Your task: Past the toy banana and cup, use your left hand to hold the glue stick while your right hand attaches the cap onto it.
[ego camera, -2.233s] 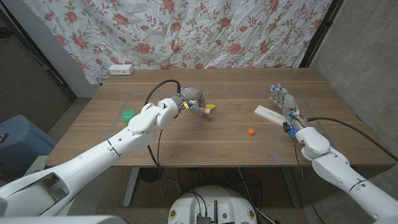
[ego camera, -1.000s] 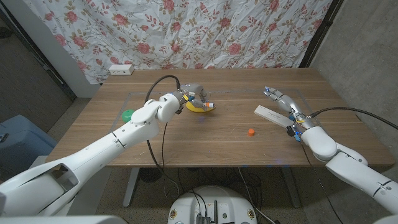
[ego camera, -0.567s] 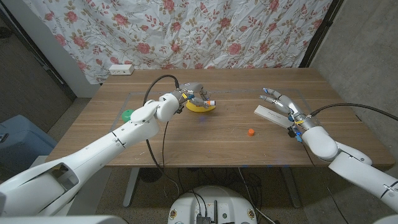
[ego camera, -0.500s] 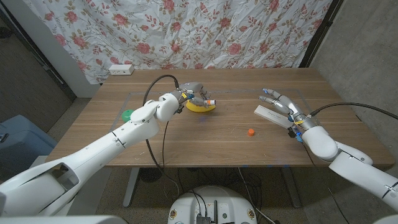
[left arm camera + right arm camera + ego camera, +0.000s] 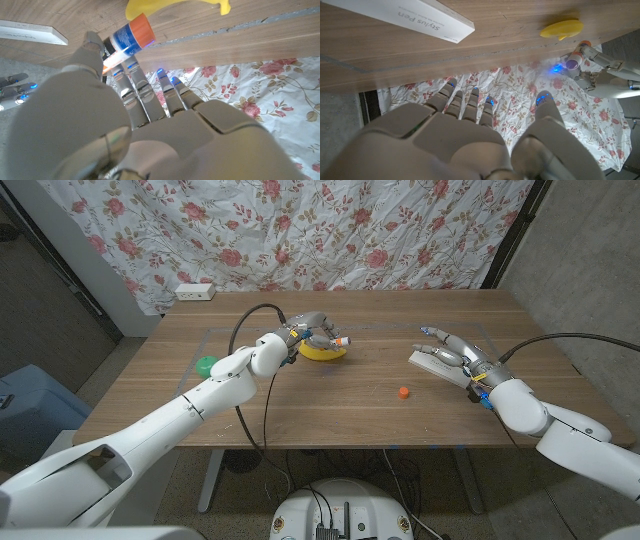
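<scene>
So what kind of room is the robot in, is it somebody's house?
Probably not a lived-in room; it looks more like a makeshift robot test room. A flowery sheet hangs as a backdrop behind a plain wooden table, with bare grey walls at the sides and a white power strip at the table's far edge.

Even, soft light; blurred wrist-view foregrounds.

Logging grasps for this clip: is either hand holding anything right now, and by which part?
The left hand holds the glue stick by its lower body, leaving the orange end free. The right hand holds nothing, fingers spread above the white box.
</scene>
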Motion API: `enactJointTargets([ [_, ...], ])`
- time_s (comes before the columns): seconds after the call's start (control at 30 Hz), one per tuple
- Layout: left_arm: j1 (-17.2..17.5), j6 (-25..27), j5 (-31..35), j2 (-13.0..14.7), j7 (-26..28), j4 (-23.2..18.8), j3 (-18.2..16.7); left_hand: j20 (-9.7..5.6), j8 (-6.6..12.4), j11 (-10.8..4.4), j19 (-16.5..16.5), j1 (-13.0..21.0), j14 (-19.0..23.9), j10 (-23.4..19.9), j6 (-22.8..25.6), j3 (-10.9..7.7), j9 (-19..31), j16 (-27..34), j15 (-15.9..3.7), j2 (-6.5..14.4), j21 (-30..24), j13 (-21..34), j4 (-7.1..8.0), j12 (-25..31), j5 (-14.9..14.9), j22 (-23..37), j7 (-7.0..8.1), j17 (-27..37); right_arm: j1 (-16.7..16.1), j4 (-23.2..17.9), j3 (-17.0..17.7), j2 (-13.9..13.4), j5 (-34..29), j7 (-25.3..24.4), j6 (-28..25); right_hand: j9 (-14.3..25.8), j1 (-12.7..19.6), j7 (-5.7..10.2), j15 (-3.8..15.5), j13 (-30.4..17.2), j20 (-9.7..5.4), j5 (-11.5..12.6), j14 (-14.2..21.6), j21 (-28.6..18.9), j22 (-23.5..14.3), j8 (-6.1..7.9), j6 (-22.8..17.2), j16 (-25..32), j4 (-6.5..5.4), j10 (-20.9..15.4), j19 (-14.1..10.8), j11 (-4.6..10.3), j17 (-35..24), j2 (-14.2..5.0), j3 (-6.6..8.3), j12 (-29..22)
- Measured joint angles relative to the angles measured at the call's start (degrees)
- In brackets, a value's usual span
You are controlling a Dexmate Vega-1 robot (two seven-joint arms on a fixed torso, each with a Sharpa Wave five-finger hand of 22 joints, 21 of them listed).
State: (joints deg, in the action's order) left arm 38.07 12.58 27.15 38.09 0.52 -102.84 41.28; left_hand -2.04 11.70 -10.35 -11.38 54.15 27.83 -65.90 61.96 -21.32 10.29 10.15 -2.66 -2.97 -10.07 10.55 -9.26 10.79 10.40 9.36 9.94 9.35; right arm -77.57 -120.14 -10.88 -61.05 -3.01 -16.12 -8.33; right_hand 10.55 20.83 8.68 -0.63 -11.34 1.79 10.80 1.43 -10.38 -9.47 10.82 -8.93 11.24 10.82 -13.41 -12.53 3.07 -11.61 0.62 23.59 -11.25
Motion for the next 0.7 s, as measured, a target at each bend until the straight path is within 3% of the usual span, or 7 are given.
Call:
enactJointTargets([
  [0.07, 0.0, -0.28, -0.61, 0.0, 0.65, 0.0, 0.0, 0.0, 0.0, 0.0, 0.0, 0.0, 0.0, 0.0, 0.0, 0.0, 0.0, 0.0, 0.0, 0.0, 0.0, 0.0, 0.0, -0.02, 0.0, 0.0, 0.0, 0.0, -0.26, -1.28, 0.25, -1.07, 0.0, 0.0, 0.0, 0.0, 0.91, -0.07, 0.0, 0.0, 0.31, 0.0, 0.0, 0.0, 0.0, 0.0, 0.07, 0.0, 0.02, 0.0, 0.31, 0.0, 0.0, 0.56, 0.34, 0.0],
  [0.1, 0.57, -0.39, -0.81, -0.32, 0.88, 0.83, -0.26, 0.0, 0.0, 0.0, 0.0, 0.0, 0.0, 0.0, 0.0, 0.0, 0.0, 0.0, 0.0, 0.0, 0.0, 0.01, 0.0, -0.03, 0.0, 0.0, 0.0, 0.0, -0.35, -1.76, 0.33, -1.49, -1.46, 2.37, -5.26, 0.0, 1.22, -0.07, 0.0, 0.0, 0.38, 0.0, 0.0, 0.0, 0.0, 0.0, 0.07, 0.0, 0.16, 0.0, 0.38, 0.0, 0.0, 0.25, 0.47, 0.0],
  [0.7, 1.65, -2.27, -5.44, -1.65, 5.84, 2.4, -1.03, 0.0, -0.23, 0.0, 0.0, 0.0, 0.0, 0.0, 0.0, 0.16, 0.0, 0.0, 0.0, 0.0, 0.0, -0.01, -0.17, -0.26, -0.05, 0.0, 0.0, 0.13, -0.13, -9.71, 0.02, -9.1, -4.66, 8.13, -13.62, 0.0, 7.47, -0.29, -0.62, -0.26, 1.09, 0.72, 0.01, 0.0, 0.01, 0.66, 0.46, 0.23, 0.4, -0.72, 0.67, 0.72, 0.01, 0.5, 2.61, 0.0],
])
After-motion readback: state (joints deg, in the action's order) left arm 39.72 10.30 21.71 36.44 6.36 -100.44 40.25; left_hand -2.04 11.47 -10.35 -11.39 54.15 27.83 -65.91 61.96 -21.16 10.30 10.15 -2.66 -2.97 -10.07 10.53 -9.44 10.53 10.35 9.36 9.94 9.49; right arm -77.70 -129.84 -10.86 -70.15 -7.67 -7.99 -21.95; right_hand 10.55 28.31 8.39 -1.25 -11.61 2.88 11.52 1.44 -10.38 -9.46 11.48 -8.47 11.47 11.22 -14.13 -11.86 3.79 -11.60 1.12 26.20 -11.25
